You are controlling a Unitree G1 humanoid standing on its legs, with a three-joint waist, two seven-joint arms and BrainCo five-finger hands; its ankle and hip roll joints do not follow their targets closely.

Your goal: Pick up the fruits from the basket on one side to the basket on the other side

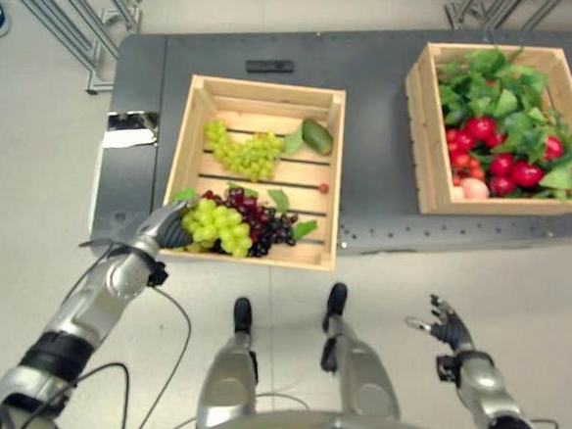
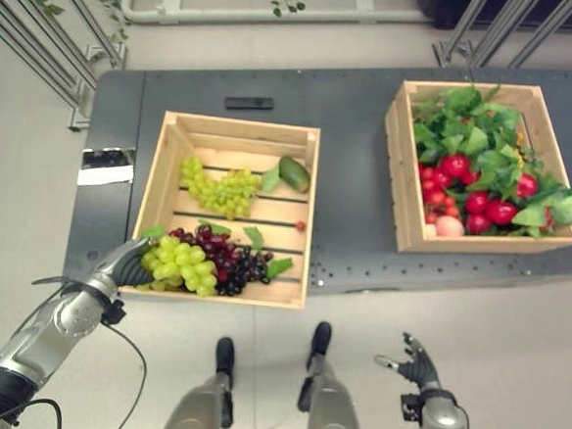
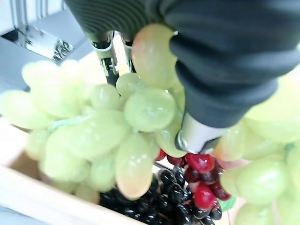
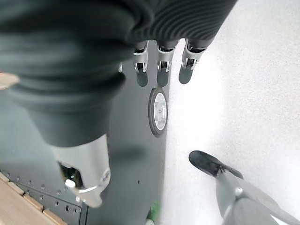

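My left hand (image 1: 167, 228) is at the near left corner of the left wooden crate (image 1: 265, 93), its fingers (image 3: 108, 61) and thumb curled round a green grape bunch (image 1: 217, 224) that rests over the crate's front edge. Dark grapes (image 1: 269, 223) lie right beside it. A second green bunch (image 1: 243, 151), a green fruit (image 1: 317, 135) and a small red fruit (image 1: 323, 188) lie further back in the same crate. The right wooden crate (image 1: 424, 136) holds red fruits (image 1: 496, 156) among green leaves. My right hand (image 1: 448, 327) hangs open in front of the table, holding nothing.
Both crates stand on a dark grey table (image 1: 376, 123). A small black bar (image 1: 269, 66) lies behind the left crate, and a shiny sheet (image 1: 130, 130) sits at the table's left edge. Metal frame legs (image 1: 74, 23) stand on the floor at the back left.
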